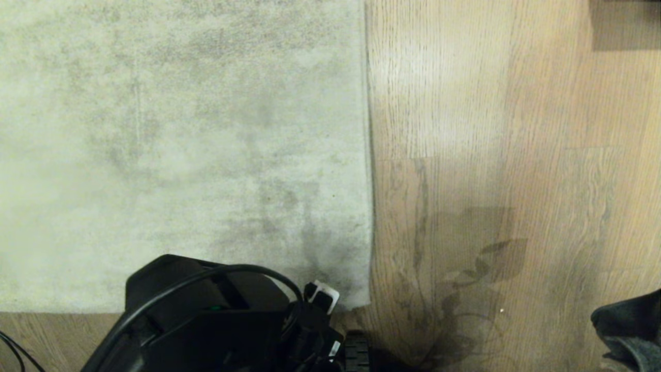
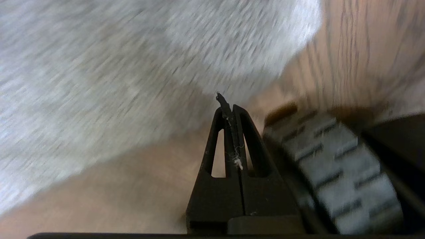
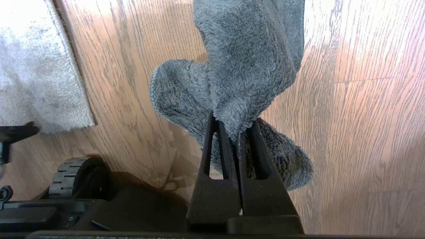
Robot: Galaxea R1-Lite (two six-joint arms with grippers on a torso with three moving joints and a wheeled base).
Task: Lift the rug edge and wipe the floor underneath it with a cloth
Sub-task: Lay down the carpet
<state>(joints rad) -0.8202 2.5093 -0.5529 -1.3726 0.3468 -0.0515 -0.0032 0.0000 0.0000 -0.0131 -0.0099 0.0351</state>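
The pale grey-beige rug fills the left of the head view; the rug edge (image 1: 370, 196) runs straight down to a square corner (image 1: 367, 302) lying flat on the floor (image 1: 490, 129). My left arm (image 1: 206, 320) is low, just before that corner. The left gripper (image 2: 229, 106) is shut and empty, with only a bit of lint between its fingers, and hovers over bare floor (image 2: 116, 186) short of the rug corner (image 2: 292, 56). My right gripper (image 3: 232, 127) is shut on the cloth (image 3: 245, 66), a fuzzy dark grey-teal rag hanging over the floor (image 3: 365, 132) to the right of the rug edge (image 3: 78, 93). The cloth (image 1: 630, 325) also shows at the head view's lower right.
The robot's ribbed base wheel (image 2: 335, 169) sits close beside the left gripper; that wheel (image 3: 68, 176) also appears in the right wrist view, near the rug corner. A dark shape (image 1: 625, 23) lies at the far right of the floor. A black cable (image 1: 170, 294) loops over the left arm.
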